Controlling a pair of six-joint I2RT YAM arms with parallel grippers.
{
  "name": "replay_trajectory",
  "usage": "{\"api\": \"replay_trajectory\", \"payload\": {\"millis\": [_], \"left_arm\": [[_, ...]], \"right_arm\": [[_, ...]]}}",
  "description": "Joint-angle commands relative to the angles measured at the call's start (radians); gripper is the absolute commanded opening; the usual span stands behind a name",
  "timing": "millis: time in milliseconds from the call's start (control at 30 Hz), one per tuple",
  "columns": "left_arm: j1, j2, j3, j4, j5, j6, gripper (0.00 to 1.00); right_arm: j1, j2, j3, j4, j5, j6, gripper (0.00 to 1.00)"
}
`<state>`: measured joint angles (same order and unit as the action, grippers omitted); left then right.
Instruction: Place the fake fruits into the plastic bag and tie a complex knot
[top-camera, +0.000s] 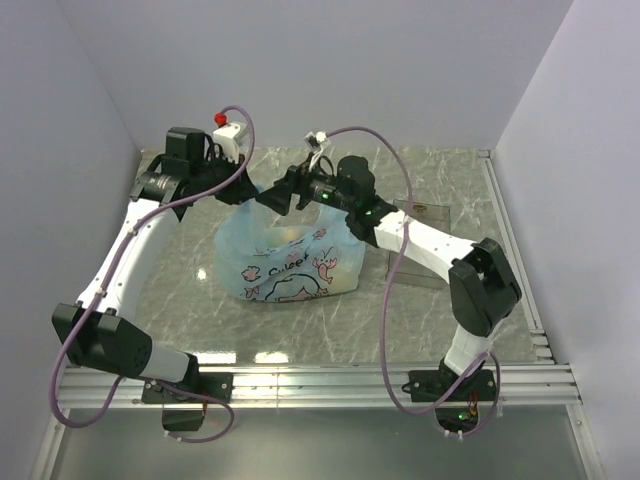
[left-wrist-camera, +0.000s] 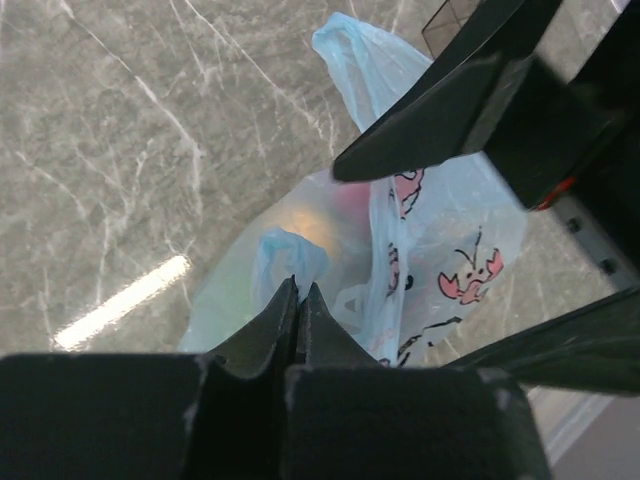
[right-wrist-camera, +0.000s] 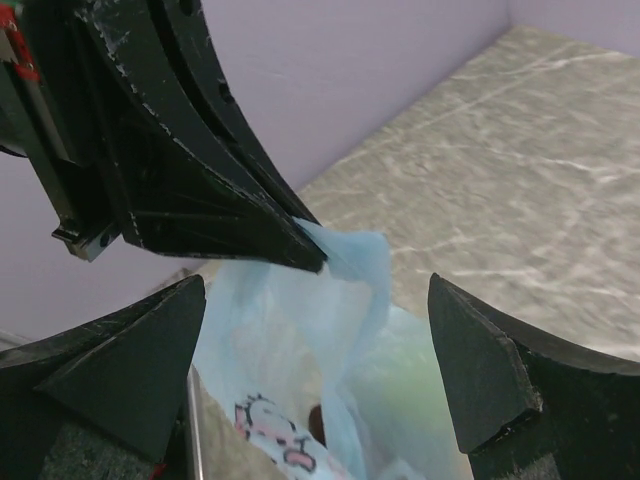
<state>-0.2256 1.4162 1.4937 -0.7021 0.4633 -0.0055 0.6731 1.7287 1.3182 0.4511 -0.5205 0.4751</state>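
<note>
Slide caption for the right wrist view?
The left fingers pinch a handle of the plastic bag, framed by the open right fingers.

Items counted: one plastic bag (top-camera: 290, 262). Fake fruits (left-wrist-camera: 310, 225) inside it show only as blurred colour patches, number not determinable. One clear tray (top-camera: 432, 215). Two arms, one pincer each: left pincer (left-wrist-camera: 298, 300), right pincer (right-wrist-camera: 315, 287). One bench (top-camera: 450, 320).
</note>
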Motion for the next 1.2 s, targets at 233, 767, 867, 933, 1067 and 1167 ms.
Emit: {"api": "replay_trajectory", "payload": {"millis": [233,767,867,933,1067,1167], "left_arm": [[0.002,-0.083,-0.035,0.127,0.012,-0.152,0.0],[0.003,-0.154,-0.148,0.245,0.061,-0.271,0.0],[0.011,-0.164,-0.141,0.271,0.041,-0.278,0.0],[0.017,-0.171,-0.125,0.286,0.025,-0.278,0.0],[0.032,-0.168,-0.105,0.332,0.011,-0.283,0.0],[0.035,-0.171,-0.118,0.349,-0.005,-0.277,0.0]], "right_arm": [[0.08,0.049,-0.05,0.314,-0.023,0.088,0.99],[0.14,0.227,-0.063,0.258,-0.005,0.169,0.63],[0.141,0.235,-0.112,0.256,-0.045,0.183,0.42],[0.148,0.233,-0.134,0.252,-0.082,0.186,0.38],[0.149,0.236,-0.16,0.183,-0.107,0.142,0.36],[0.151,0.244,-0.171,0.141,-0.122,0.105,0.36]]}}
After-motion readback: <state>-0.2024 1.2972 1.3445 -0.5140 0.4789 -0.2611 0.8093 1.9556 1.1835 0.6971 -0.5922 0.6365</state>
